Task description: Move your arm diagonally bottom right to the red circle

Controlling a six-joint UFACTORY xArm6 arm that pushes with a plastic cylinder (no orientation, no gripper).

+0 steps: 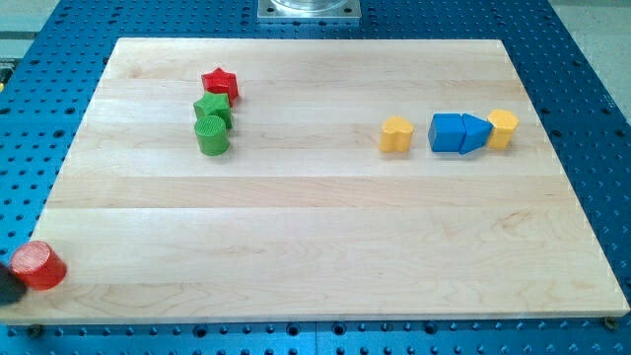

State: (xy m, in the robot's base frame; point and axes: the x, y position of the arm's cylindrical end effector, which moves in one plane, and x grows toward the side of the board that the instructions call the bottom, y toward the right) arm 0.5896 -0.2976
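The red circle (37, 266) is a short red cylinder at the view's bottom left, on the wooden board, at its left edge. A dark shape (8, 284) touches its lower left side at the view's edge. It looks like part of my rod, but I cannot make out the tip's end. A red star (220, 83) lies at the upper left of the board. A green star-like block (212, 108) and a green cylinder (211, 135) sit close below it.
On the right of the board a yellow heart-like block (396, 134) stands alone. To its right a blue cube (447, 132), a blue triangle (475, 133) and a yellow hexagon (503, 129) touch in a row. A metal mount (309, 10) is at the view's top.
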